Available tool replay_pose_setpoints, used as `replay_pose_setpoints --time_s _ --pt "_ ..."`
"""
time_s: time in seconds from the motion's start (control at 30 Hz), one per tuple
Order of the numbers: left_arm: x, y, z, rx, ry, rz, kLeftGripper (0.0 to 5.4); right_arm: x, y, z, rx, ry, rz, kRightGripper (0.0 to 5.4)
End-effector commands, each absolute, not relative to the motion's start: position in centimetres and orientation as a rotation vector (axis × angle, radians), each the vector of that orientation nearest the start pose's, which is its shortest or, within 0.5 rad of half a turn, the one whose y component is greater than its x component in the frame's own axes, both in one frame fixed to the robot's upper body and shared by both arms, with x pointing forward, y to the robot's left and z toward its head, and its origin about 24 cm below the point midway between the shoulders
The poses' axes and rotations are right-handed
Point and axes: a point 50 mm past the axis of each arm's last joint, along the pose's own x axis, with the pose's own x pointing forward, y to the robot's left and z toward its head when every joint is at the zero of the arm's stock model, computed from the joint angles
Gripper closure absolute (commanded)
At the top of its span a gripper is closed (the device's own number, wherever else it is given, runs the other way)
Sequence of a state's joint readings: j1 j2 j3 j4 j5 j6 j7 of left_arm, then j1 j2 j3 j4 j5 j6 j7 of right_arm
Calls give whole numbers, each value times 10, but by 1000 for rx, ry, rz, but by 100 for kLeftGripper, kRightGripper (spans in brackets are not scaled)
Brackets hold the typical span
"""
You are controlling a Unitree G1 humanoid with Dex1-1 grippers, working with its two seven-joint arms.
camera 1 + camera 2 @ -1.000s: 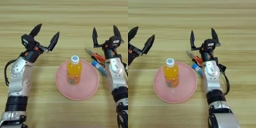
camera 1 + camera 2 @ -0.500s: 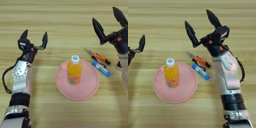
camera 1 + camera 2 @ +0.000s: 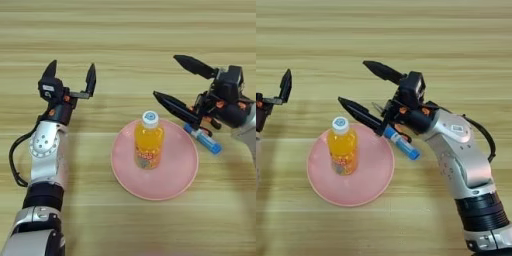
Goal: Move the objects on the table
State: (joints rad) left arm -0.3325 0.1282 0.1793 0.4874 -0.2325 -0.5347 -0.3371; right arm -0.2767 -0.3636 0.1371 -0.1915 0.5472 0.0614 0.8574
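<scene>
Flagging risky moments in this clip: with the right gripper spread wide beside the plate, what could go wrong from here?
1. The right gripper is open, its lower finger pointing at the upright bottle; a small swing could tip it.
2. That gripper hangs over the pliers and tube, hiding the pliers, so a grasp could catch both.
3. The bottle stands on the plate; nudging the plate may topple it.

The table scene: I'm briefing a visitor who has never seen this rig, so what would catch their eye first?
The orange juice bottle stands upright in the middle of a round pink plate, near the centre of the wooden table. To its right, the right pincer points toward the bottle with its black fingers spread wide, above the blue-and-white tube by the plate's rim. The left pincer is open too, away to the left.
</scene>
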Motion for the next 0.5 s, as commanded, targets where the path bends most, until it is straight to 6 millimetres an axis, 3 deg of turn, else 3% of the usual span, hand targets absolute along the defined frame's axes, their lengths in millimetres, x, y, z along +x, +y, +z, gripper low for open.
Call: replay_pose_setpoints --time_s 0.03,0.23,0.5 --pt "306 188 77 -43 -414 -163 2 266 -108 141 -35 -271 1196 0" --pt "306 187 77 -44 -412 -163 2 256 -99 133 -21 -183 1326 0" --pt "306 187 76 -45 -410 -164 2 249 -102 124 -37 -111 1401 0"
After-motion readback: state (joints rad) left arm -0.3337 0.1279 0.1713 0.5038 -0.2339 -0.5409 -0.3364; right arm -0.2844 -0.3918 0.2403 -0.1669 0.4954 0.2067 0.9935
